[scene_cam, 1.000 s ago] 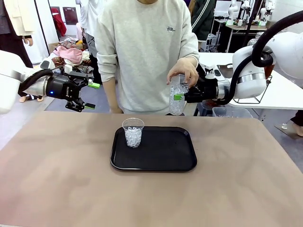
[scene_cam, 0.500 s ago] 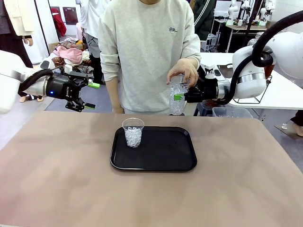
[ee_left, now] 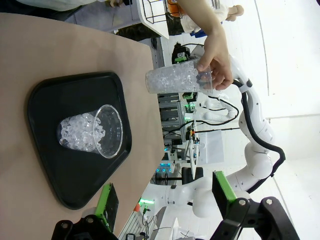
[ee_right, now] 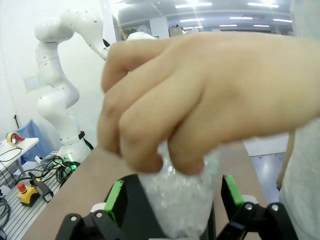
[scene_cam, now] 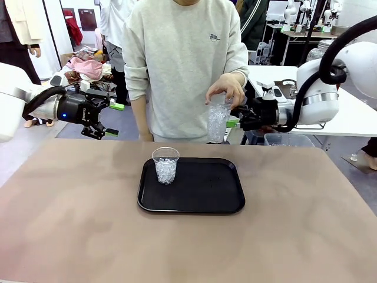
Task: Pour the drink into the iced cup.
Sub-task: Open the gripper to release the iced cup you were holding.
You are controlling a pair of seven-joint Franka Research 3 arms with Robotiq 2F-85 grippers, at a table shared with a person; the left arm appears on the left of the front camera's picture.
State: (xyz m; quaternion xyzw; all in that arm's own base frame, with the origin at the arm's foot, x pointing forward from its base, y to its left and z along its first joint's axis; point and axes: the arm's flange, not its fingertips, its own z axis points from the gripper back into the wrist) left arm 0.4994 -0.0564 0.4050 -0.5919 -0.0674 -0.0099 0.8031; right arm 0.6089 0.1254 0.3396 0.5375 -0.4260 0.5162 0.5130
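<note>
Presently the right gripper (scene_cam: 237,121) has its 2 fingers spread, just beside an ice-filled plastic cup (scene_cam: 217,122) that the person's hand (scene_cam: 225,91) holds by the rim. The left gripper (scene_cam: 113,119) hangs spread and empty, well apart from the black tray (scene_cam: 200,200). The iced cup (scene_cam: 165,165) stands upright on that tray's left part.
</note>
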